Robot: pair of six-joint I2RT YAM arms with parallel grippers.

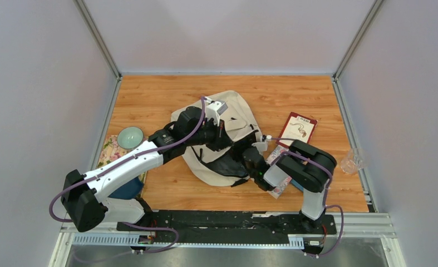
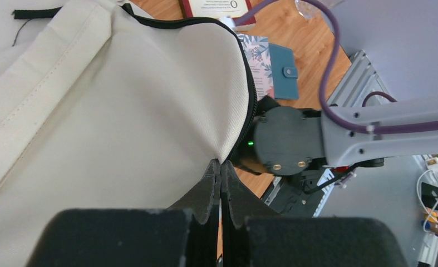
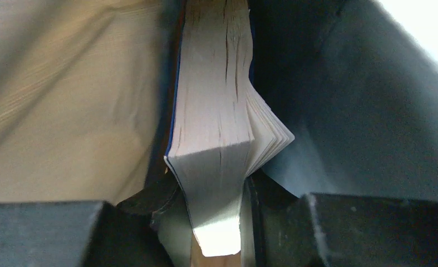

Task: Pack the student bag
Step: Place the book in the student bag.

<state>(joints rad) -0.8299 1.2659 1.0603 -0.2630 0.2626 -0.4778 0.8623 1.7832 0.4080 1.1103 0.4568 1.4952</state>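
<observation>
Inside student bag [image 1: 237, 109], right end effector [image 3: 208, 196] clamping book [image 3: 216, 111], left end effector [image 2: 221, 173] pinching rim [image 2: 223, 157].

Cream-beige cloth backpack [image 2: 122, 111] was matt, finely woven, with stitched seams. Orange-brown wooden table [image 1: 166, 94] looked smooth, grain showing. Thick paper book [image 3: 216, 111] had matt, slightly rough off-white page edges. Left gripper [image 2: 220, 167] had matt black, grainy fingers [image 2: 205, 192]. Round teal bowl [image 1: 130, 136] looked glossy.

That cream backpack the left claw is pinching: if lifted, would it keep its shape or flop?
Likely flop: the backpack is soft cloth, peaking into a fold where the left claw pinches its zipper edge. Pushed, it would probably bunch rather than slide, lying slumped on the table. The book in the right claw would add weight.
</observation>
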